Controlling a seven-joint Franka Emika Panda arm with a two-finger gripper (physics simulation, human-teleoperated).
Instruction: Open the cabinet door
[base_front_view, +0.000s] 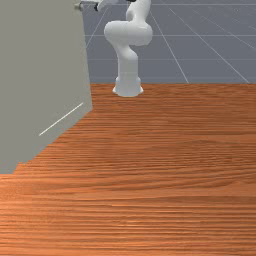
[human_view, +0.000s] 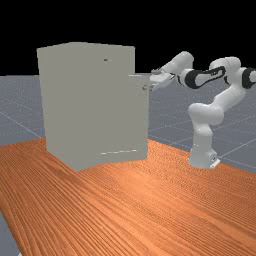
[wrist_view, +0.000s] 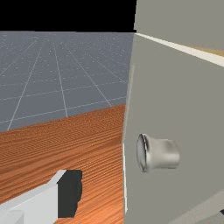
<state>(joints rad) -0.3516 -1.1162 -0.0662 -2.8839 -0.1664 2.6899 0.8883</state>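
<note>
Your light marks on the dark joint cover of the arm (human_view: 231, 95), seen in the far view, are too small to read. The door knob (wrist_view: 164, 154) is the part nearest your jaws: it sticks out from the face of the cabinet door (wrist_view: 175, 100), just beyond the fingertips and apart from the finger whose dark pad (wrist_view: 70, 192) you see plainly. That finger stands off to the side of the door's upright edge, with the wooden table (wrist_view: 100, 148) behind it. Your jaws stand apart, nothing pinched between them.

In the far view, your gripper (human_view: 152, 83) is at the door's upper edge, with the knob near it at about eight o'clock from the hand. The cabinet (human_view: 85, 100) sits at ten o'clock in that view, upright on the table, and the arm's base at four. The door's edge juts past the body toward the arm, so the door looks ajar. In the front view, you find the cabinet at ten o'clock and the arm at twelve.
</note>
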